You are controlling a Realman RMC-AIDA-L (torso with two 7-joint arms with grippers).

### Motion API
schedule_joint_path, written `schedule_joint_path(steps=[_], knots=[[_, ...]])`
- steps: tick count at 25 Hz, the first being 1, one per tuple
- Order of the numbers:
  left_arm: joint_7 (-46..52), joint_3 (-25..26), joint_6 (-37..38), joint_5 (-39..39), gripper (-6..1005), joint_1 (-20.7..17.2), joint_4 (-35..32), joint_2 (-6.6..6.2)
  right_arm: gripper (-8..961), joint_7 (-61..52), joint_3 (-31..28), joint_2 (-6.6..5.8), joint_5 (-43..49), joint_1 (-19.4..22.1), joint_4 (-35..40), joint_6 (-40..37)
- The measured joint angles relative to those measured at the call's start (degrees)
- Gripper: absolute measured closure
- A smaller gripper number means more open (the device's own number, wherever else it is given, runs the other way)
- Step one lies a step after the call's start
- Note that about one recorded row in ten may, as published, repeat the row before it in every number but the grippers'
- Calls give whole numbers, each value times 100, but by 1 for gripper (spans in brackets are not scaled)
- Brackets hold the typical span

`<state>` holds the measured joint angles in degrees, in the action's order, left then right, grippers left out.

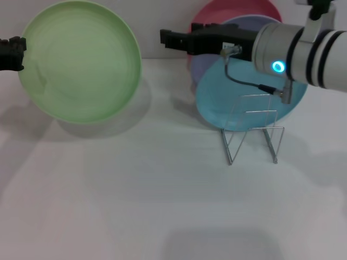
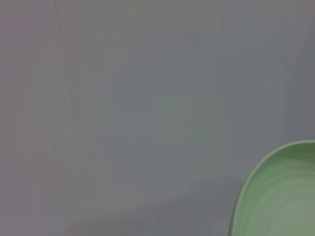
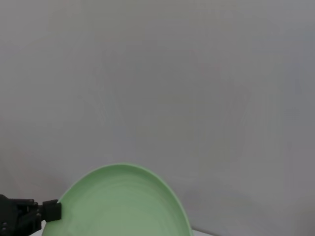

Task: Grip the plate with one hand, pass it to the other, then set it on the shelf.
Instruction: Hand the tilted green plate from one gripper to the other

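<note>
green plate (image 1: 81, 62) in left gripper (image 1: 20, 53)

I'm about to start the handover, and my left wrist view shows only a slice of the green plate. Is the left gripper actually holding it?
Observer: Yes. In the head view the left gripper grips the green plate at its left rim, lifted off the table.
Operator: Where is the right gripper?
Observer: The right gripper points at the green plate's right rim, with a gap between them.
Operator: Is the rack free?
Observer: The wire rack holds teal, purple and red plates. It stands on the table.
</note>
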<state>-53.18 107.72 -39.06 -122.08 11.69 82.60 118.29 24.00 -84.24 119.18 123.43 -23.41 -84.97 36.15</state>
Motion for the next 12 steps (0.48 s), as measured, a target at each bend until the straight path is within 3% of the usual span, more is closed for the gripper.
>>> schedule_joint_path(steps=[12], knots=[[-8, -136, 16, 14, 894, -10, 2, 14, 180, 114, 159, 9, -37, -479, 660, -236]])
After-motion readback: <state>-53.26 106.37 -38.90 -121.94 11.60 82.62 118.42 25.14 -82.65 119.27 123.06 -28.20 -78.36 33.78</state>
